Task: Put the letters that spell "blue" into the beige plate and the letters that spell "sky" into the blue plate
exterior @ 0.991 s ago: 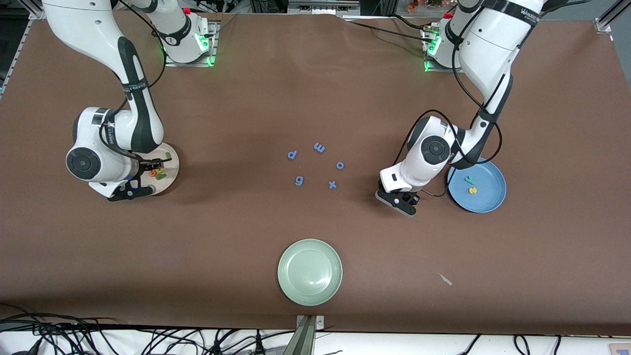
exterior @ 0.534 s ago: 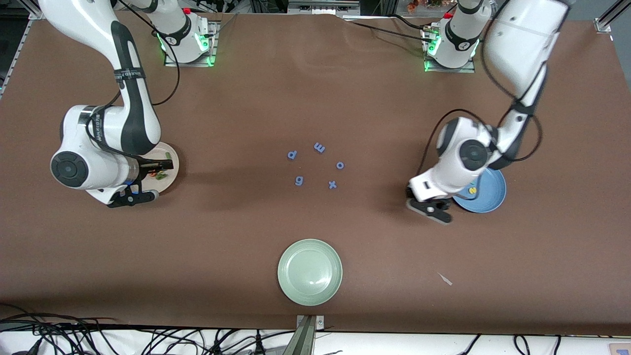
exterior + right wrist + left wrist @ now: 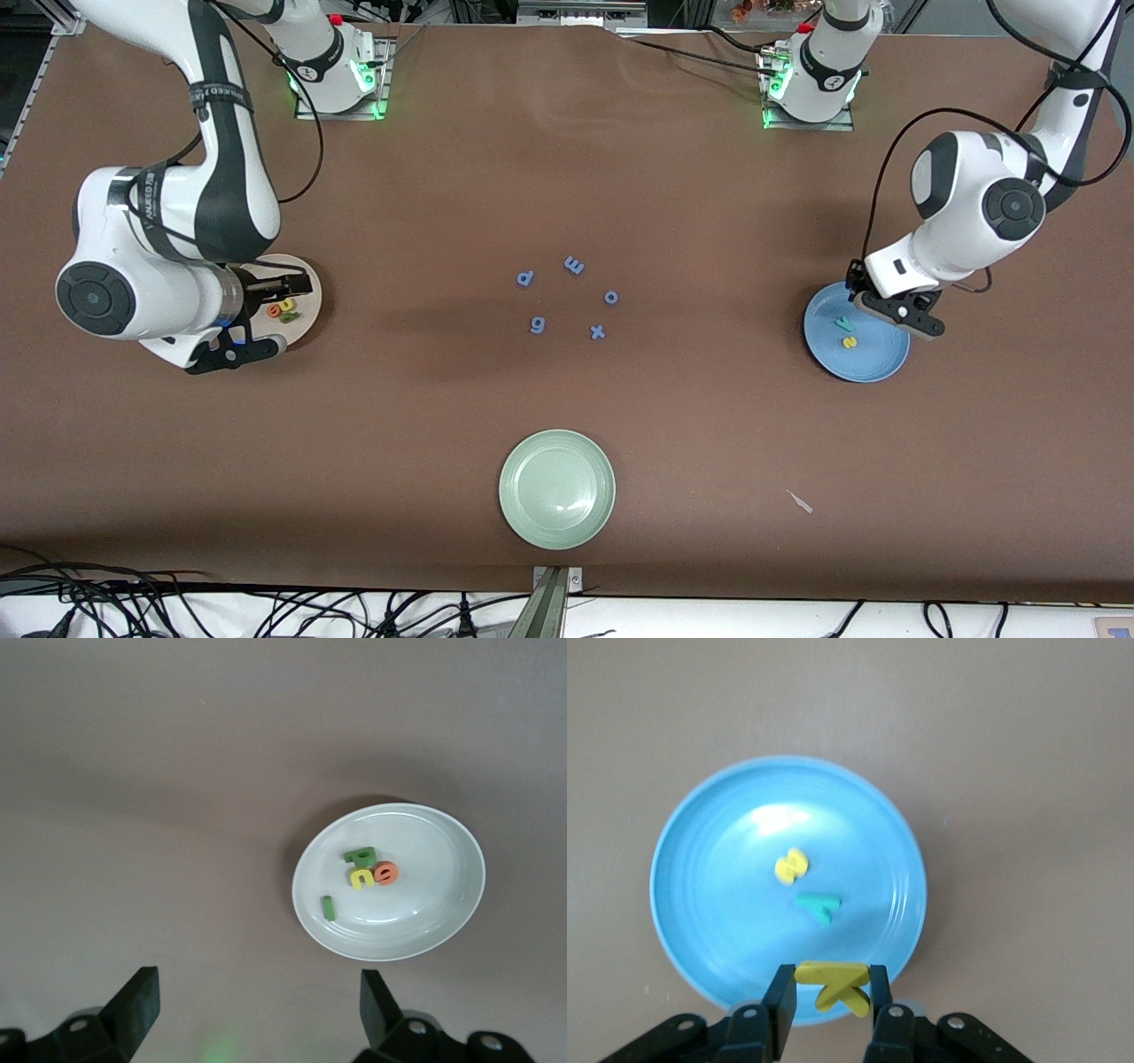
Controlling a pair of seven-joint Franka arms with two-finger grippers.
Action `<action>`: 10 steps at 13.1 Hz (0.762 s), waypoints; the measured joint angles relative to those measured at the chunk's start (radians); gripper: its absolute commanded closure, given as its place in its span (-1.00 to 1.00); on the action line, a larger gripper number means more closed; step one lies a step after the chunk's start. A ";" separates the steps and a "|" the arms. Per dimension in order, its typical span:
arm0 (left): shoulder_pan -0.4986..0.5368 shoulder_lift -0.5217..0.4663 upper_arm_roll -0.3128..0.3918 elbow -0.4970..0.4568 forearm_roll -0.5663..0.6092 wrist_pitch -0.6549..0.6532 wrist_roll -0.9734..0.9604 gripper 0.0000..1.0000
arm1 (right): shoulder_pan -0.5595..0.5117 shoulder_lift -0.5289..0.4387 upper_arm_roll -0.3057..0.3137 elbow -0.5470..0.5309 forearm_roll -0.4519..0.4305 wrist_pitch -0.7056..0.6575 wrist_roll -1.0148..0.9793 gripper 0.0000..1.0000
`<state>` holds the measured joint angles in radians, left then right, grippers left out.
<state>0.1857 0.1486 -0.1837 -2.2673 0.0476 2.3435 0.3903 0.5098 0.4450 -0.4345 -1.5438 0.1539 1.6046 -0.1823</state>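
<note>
Yellow "k" [image 3: 833,985] sits clamped in the left gripper [image 3: 830,992] jaws, over the blue plate [image 3: 877,361] edge. We centre it above "s" [image 3: 791,866] and "y" [image 3: 818,905], lower, then release. Right gripper [image 3: 252,1005] waits, jaws wide and empty, above the tabletop [image 3: 567,177] beside the beige plate [image 3: 443,930].

The left gripper [image 3: 895,312] travelled from the bare table, toward the table's middle from the blue plate [image 3: 877,363], to a spot over that plate's rim, carrying the yellow k [image 3: 834,984] clamped between its fingers. The left arm swung outward toward its end of the table. The right gripper [image 3: 257,319] drew back from the beige plate [image 3: 306,292], its jaws spreading wide, uncovering the u [image 3: 286,304] and e [image 3: 274,311].
</note>
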 measured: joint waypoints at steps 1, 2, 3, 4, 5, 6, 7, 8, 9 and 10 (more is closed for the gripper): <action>0.009 -0.003 0.000 -0.011 0.000 0.000 0.000 -1.00 | -0.004 -0.021 0.014 -0.002 -0.001 -0.006 0.033 -1.00; 0.013 -0.003 0.000 -0.014 0.000 0.000 0.000 -1.00 | -0.031 -0.051 0.053 -0.009 -0.008 -0.009 0.068 -1.00; 0.015 -0.003 -0.001 -0.014 0.000 0.000 0.000 -1.00 | -0.082 -0.089 0.118 -0.026 -0.029 -0.009 0.094 -1.00; 0.016 -0.003 -0.001 -0.014 0.000 0.000 0.000 -1.00 | -0.133 -0.131 0.180 -0.049 -0.055 -0.008 0.114 -1.00; 0.016 -0.004 -0.002 -0.014 0.000 -0.004 0.000 -1.00 | -0.174 -0.177 0.227 -0.075 -0.073 -0.006 0.136 -1.00; 0.016 -0.008 -0.002 -0.014 0.000 -0.016 0.000 -1.00 | -0.210 -0.225 0.263 -0.099 -0.084 -0.004 0.149 -1.00; 0.016 -0.017 -0.003 -0.012 0.000 -0.020 0.000 -1.00 | -0.250 -0.273 0.294 -0.116 -0.091 -0.006 0.152 -1.00; 0.016 -0.035 -0.004 -0.006 0.000 -0.020 -0.001 -1.00 | -0.289 -0.318 0.316 -0.125 -0.100 -0.015 0.152 -1.00; 0.016 -0.064 -0.009 0.007 0.000 -0.029 -0.001 -1.00 | -0.319 -0.362 0.324 -0.128 -0.116 -0.031 0.152 -1.00; 0.016 -0.100 -0.022 0.029 0.000 -0.063 -0.001 -1.00 | -0.338 -0.403 0.327 -0.129 -0.133 -0.042 0.152 -1.00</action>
<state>0.2018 0.0483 -0.2058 -2.2387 0.0476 2.2803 0.3893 0.1717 0.0417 -0.1074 -1.6729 0.0209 1.5622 -0.0305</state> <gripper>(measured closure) 0.000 0.000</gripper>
